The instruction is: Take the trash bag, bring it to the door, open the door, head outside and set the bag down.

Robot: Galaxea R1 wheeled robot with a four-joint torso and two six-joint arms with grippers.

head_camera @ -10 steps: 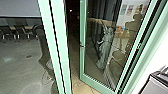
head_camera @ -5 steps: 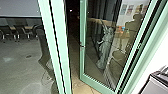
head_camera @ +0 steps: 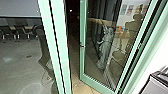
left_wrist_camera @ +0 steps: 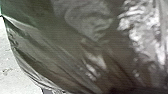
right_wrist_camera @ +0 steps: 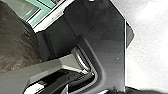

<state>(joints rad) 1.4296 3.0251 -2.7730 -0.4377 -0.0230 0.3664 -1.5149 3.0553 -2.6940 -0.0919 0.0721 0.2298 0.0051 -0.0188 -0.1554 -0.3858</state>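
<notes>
Trash bag [left_wrist_camera: 62,55], dark, glossy and crumpled, bulges close in front of the left wrist camera and also shows in the right wrist view near green framing [right_wrist_camera: 46,6], while the pictures do not let me tell whether the left gripper or the right gripper is open, closed or gripping it. Glass door [head_camera: 83,62] with a green frame stands ajar in the head view, a dark gap between it and the green post [head_camera: 60,50] to its left, with tan tiles [head_camera: 78,87] at the foot of that gap. Pale statue [head_camera: 107,42] appears in the door's pane, chairs [head_camera: 22,31] stand well to the door's left, and a grey, dark-edged object [head_camera: 157,83] sits to its right.
</notes>
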